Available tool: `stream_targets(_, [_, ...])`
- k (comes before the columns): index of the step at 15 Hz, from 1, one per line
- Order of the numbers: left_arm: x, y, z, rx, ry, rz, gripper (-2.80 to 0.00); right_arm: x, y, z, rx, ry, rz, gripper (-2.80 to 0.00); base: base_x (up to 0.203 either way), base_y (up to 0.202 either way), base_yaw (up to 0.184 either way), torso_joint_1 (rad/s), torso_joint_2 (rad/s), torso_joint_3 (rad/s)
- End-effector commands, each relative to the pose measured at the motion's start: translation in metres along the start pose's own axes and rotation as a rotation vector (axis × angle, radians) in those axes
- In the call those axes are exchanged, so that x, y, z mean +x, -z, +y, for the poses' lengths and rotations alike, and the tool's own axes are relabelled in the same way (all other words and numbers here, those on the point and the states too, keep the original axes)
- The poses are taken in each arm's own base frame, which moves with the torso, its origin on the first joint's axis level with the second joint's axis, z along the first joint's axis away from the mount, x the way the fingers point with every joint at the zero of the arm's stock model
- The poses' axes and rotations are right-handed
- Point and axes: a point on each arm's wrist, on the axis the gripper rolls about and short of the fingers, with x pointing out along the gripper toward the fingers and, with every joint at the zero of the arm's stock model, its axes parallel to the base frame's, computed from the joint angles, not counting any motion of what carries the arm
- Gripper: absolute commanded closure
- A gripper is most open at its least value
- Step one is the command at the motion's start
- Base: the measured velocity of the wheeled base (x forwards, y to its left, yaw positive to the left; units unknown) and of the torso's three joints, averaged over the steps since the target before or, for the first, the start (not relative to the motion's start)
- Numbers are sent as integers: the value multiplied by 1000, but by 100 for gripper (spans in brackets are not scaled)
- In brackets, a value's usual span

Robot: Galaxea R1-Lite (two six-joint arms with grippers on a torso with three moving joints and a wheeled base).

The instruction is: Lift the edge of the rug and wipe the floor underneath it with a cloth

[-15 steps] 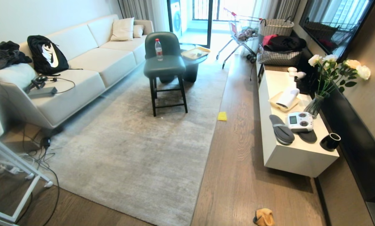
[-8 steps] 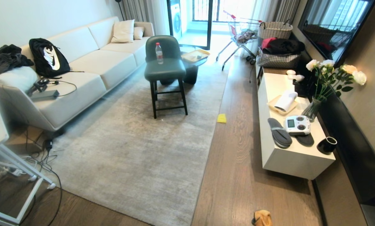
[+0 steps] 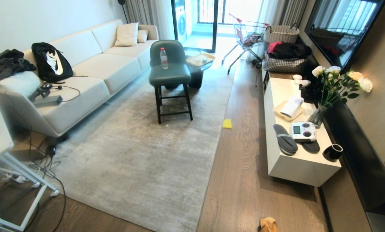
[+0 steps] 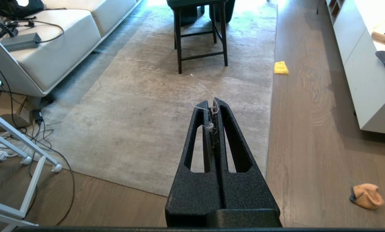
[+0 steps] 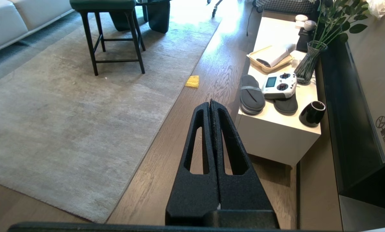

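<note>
Cloth (image 3: 267, 225) half cut off by the head view's bottom edge

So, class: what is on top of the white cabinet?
On the white cabinet: two grey slippers, a white remote controller lying across one and hiding part of it, a black cup, a flower vase and a tray.

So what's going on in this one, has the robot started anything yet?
Nothing is being handled. The left gripper and right gripper are both shut and empty, held above the floor. The rug lies flat, and the cloth sits crumpled on the planks off its near right corner.
</note>
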Motion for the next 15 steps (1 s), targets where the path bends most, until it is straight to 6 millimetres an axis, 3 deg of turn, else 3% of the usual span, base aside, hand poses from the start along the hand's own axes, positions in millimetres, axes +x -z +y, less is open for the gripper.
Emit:
stream_targets(1, [0,0,0,0,1,0,0,0,0,0,1,-1,1,0,0,0,0,0,0,0])
stream_targets(15, [0,0,0,0,-1,0,0,0,0,0,1,-1,0,0,0,0,0,0,0,0])
